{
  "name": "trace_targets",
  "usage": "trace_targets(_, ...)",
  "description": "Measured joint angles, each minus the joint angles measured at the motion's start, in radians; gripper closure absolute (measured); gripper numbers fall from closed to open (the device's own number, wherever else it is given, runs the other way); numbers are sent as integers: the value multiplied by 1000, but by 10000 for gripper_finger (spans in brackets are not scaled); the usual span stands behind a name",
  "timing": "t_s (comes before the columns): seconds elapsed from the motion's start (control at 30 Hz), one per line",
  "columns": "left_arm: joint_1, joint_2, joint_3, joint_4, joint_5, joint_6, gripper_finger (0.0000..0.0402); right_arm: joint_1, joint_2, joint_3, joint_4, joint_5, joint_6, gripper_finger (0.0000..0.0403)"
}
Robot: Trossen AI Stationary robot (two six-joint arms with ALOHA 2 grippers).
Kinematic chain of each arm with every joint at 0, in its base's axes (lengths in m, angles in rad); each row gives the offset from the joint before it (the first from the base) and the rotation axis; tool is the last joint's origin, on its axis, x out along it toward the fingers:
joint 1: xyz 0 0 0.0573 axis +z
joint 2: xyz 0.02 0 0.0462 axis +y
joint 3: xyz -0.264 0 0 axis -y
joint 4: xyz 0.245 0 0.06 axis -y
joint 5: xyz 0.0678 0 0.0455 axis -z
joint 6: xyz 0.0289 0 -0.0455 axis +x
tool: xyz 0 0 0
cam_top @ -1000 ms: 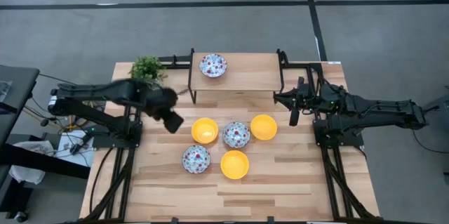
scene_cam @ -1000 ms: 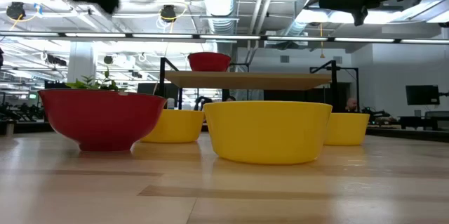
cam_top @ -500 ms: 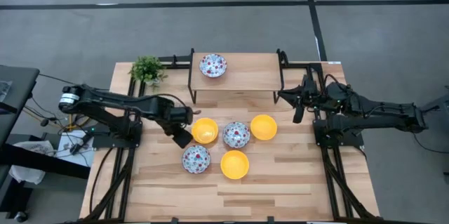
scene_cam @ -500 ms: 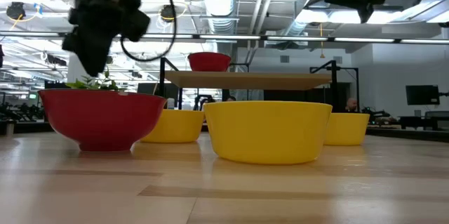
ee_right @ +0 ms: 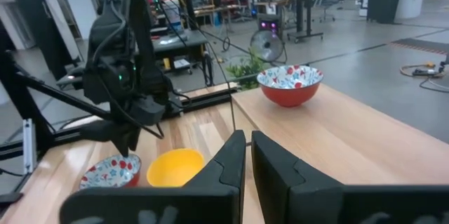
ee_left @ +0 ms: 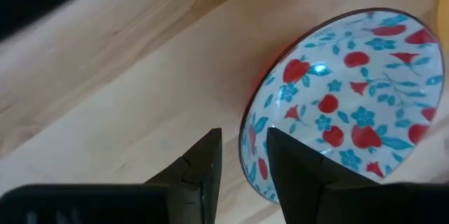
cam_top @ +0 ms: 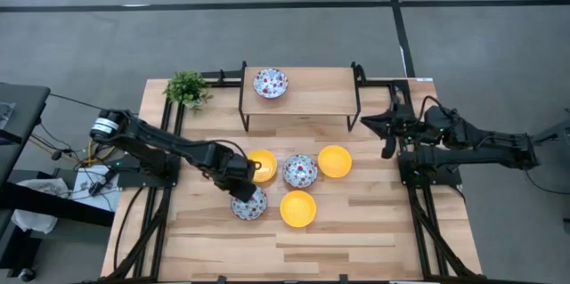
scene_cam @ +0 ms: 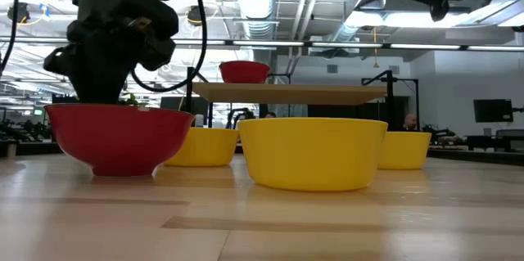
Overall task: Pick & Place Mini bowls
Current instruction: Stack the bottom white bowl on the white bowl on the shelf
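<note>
Six mini bowls show in the high view. A floral bowl (cam_top: 270,82) sits on the wooden shelf (cam_top: 312,97). On the table stand a yellow bowl (cam_top: 260,165), a floral bowl (cam_top: 300,170), a yellow bowl (cam_top: 334,160), a floral bowl (cam_top: 249,202) and a yellow bowl (cam_top: 298,208). My left gripper (cam_top: 245,192) is open, low over the near-left floral bowl (ee_left: 337,97), one finger on each side of its rim. My right gripper (cam_top: 389,134) is shut and hovers high near the table's right edge. My left gripper (ee_left: 244,175) comes from above, pointing down, astride the left rim (ee_left: 245,129) of the near-left floral bowl: one finger (ee_left: 298,171) over the inside, one finger (ee_left: 200,171) outside. The bowl stands on the table. Whether a finger touches the rim, I cannot tell.
A small green potted plant (cam_top: 187,88) stands at the far left corner. The shelf's black frame posts (cam_top: 242,97) rise beside the bowls. The bowls on the table are packed close together. Bare wood (cam_top: 356,239) lies toward the near edge.
My left gripper has swung from high beside the plant toward the table's near edge and right. It has come down onto the rim of the near-left floral bowl. My right gripper has drawn back a little toward the right edge. No bowl has moved.
</note>
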Motion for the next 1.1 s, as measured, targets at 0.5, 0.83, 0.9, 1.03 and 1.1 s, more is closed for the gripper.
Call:
trace_targets(0.5,-3,10,0,13,-26,-34,289,40,-46,0,-41,-1,-11,386)
trace_targets(0.83,-3,9,-3,24,-55,-34,289,40,-46,0,-51,-1,1,386)
trace_targets(0.9,-3,9,-16,36,-53,-34,289,40,-46,0,-51,-1,1,386)
trace_targets(1.03,-6,9,-29,53,-44,-34,289,40,-46,0,-51,-1,1,386)
trace_targets(1.1,-6,9,-29,56,-44,-34,289,40,-46,0,-50,0,1,386)
